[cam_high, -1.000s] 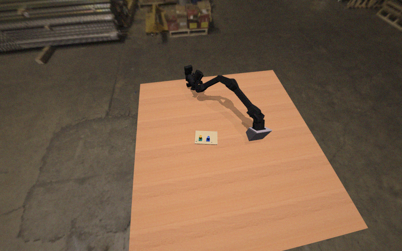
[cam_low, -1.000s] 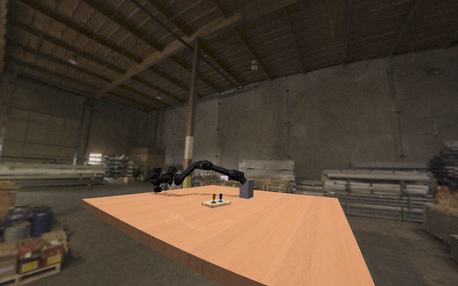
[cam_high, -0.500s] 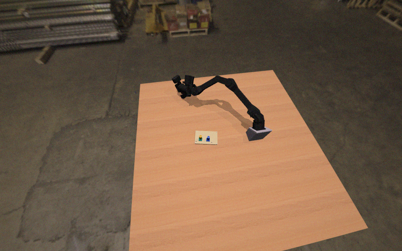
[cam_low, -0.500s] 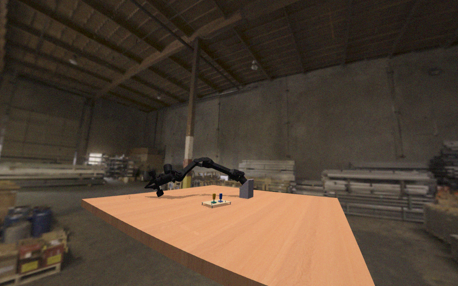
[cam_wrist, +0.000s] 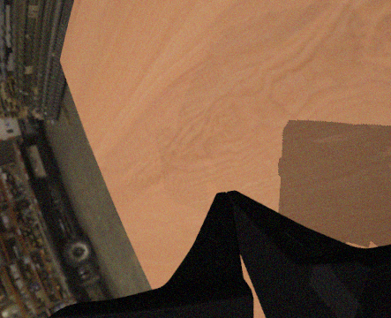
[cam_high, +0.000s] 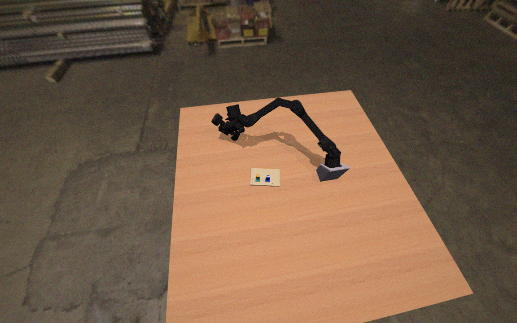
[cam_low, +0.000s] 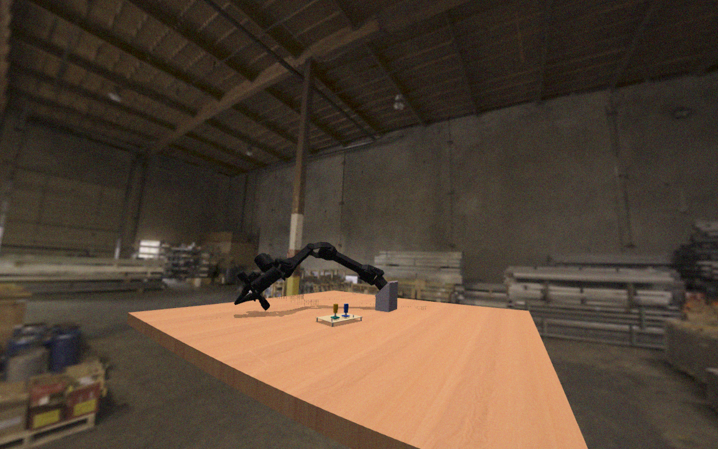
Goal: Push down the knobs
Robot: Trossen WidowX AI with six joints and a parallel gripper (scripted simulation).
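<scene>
The circuit board (cam_high: 274,172) (cam_low: 353,318) stands on short legs on the table. An orange-yellow knob (cam_high: 257,175) (cam_low: 335,307) sits high over a teal potentiometer (cam_low: 335,317), with a stretch of shaft showing between them. A blue knob (cam_high: 267,176) (cam_low: 346,307) stands beside it, likewise raised over a blue potentiometer (cam_low: 345,315). My gripper (cam_high: 221,130) (cam_low: 236,303) (cam_wrist: 226,200) is shut with nothing between its fingertips. It hangs above the table, away from the board, beyond it and to its left in the top view. The board and knobs are out of the wrist view.
The wooden table (cam_high: 292,241) (cam_low: 434,363) (cam_wrist: 182,110) has its edge at the left of the wrist view. The arm's grey base block (cam_high: 330,173) (cam_low: 386,297) stands right of the board. The arm's shadow falls on the table beneath it.
</scene>
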